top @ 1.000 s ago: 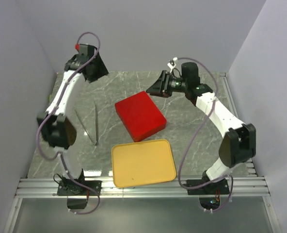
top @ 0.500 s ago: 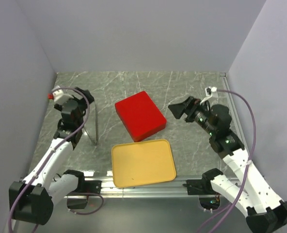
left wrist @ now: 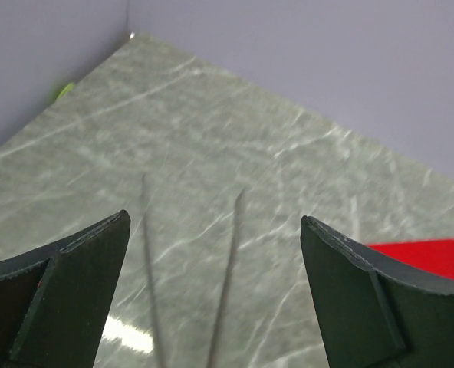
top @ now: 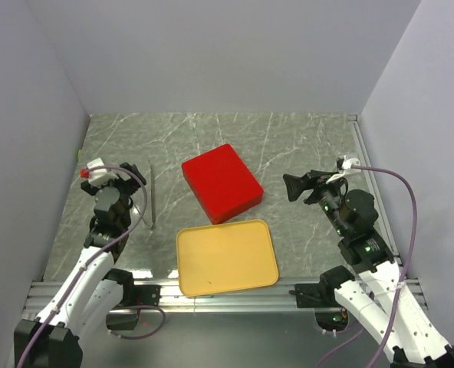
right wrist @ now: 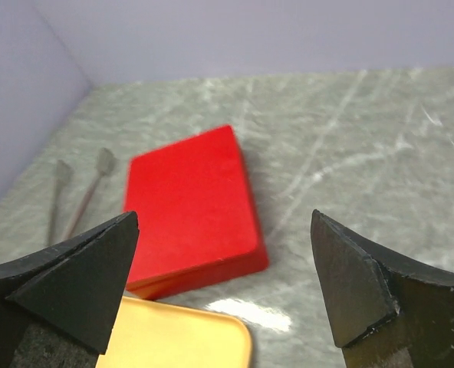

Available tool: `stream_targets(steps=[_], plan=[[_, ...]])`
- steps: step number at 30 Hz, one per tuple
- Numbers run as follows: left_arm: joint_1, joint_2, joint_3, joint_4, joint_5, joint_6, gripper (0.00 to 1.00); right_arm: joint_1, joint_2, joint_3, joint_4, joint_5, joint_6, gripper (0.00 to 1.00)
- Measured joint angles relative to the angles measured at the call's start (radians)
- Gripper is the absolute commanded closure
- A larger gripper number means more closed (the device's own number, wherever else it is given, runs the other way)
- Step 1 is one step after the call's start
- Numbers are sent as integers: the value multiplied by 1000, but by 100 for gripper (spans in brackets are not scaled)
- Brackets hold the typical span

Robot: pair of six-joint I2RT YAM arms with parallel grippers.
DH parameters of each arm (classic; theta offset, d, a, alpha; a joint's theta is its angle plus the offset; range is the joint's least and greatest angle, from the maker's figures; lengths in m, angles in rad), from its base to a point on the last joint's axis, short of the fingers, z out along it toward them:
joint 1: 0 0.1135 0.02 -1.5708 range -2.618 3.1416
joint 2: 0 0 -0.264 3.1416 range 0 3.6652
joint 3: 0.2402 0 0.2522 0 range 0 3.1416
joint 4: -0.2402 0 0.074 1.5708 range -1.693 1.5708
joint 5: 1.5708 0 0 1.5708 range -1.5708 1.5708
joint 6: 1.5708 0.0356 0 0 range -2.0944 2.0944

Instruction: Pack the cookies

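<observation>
I see no cookies anywhere in view. Left jaws and right jaws both spread wide, holding nothing. Tweezers (top: 151, 195) lie on the surface just ahead of left jaws, long axis running away from them. Red box (top: 221, 182) sits ahead of right jaws.

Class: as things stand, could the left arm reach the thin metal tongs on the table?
Probably yes: the open left gripper hangs right by the thin metal tongs, and nothing lies between them.

The left gripper (left wrist: 213, 221) came back from 11 o'clock to 9 o'clock. The right gripper (right wrist: 224, 217) came back from 1 o'clock to 3 o'clock. Both opened wide.
</observation>
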Motion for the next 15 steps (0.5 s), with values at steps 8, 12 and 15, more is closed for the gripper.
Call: stream_targets(steps=[8, 12, 15], plan=[[5, -8, -196, 64, -19, 7, 1, 0, 28, -116, -46, 60, -8, 0], [12, 134, -231, 148, -21, 6, 1, 0, 48, -142, -51, 85, 24, 0], [14, 248, -232, 204, -26, 12, 1, 0, 71, -147, -50, 104, 35, 0]])
